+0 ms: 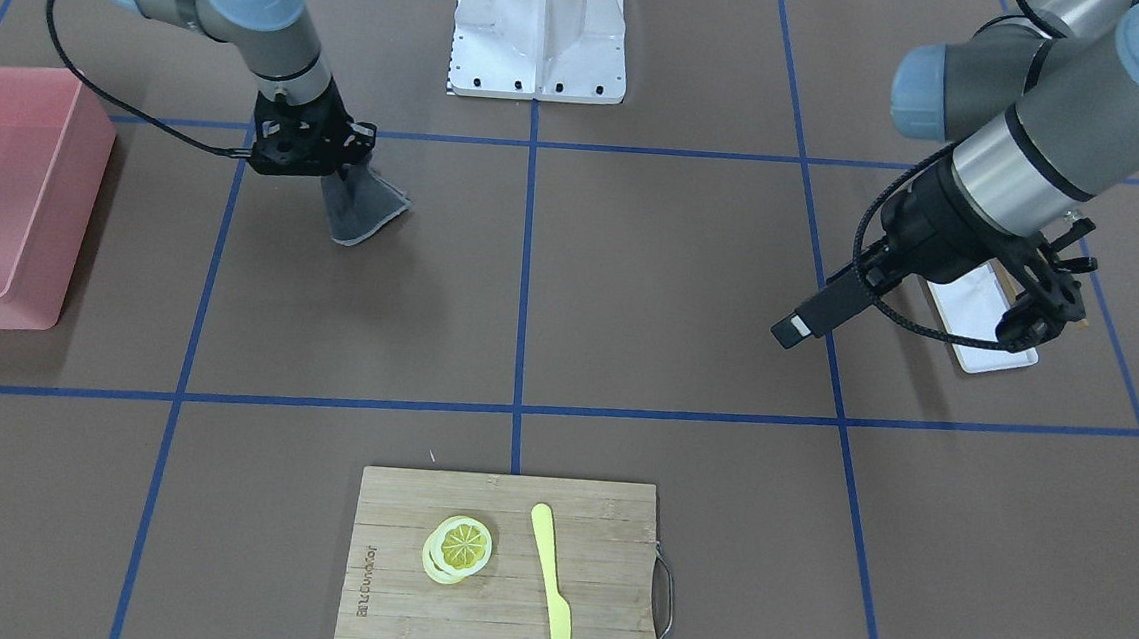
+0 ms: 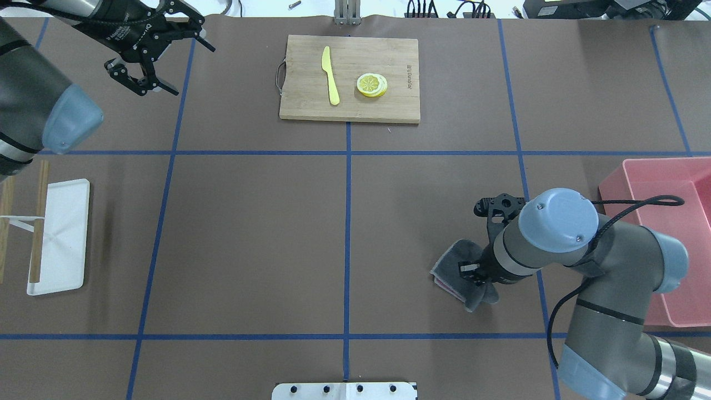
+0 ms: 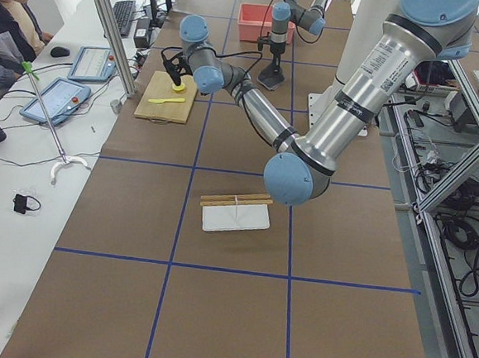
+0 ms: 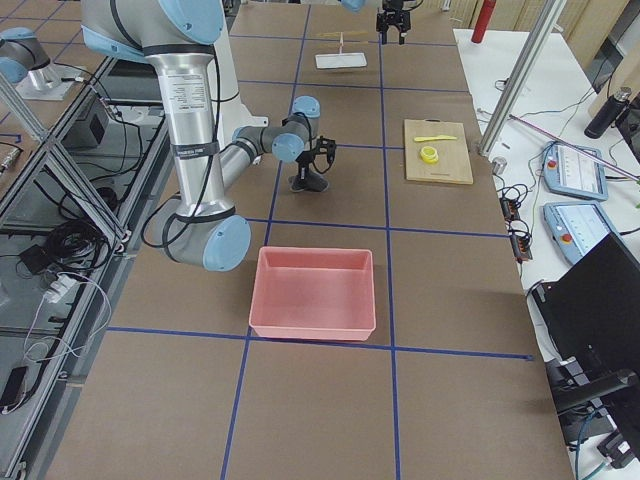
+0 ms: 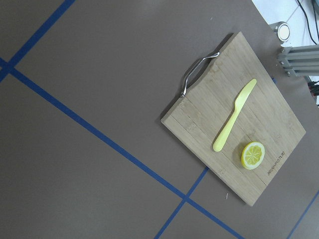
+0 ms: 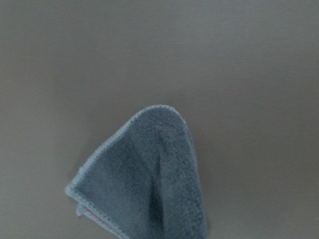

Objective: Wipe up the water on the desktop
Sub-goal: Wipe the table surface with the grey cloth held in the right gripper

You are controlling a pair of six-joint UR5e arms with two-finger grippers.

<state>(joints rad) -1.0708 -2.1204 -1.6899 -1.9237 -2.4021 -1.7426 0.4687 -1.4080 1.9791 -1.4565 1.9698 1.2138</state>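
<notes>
The brown desktop (image 2: 250, 222) with blue tape lines fills the views; I see no water on it. My right gripper (image 2: 472, 270) is shut on a grey cloth (image 2: 458, 275) and holds it just above the desktop, right of centre near my base. The cloth fans out below the gripper (image 1: 339, 168) in the front view (image 1: 365, 210). It hangs folded in the right wrist view (image 6: 149, 189). My left gripper (image 2: 145, 75) is open and empty, raised over the far left of the desktop.
A bamboo cutting board (image 2: 400, 105) at the far middle carries a yellow knife (image 2: 330, 75) and a lemon slice (image 2: 371, 84). A pink bin (image 2: 666, 233) stands by the right arm. A white tray (image 2: 61, 239) with wooden sticks lies at the left.
</notes>
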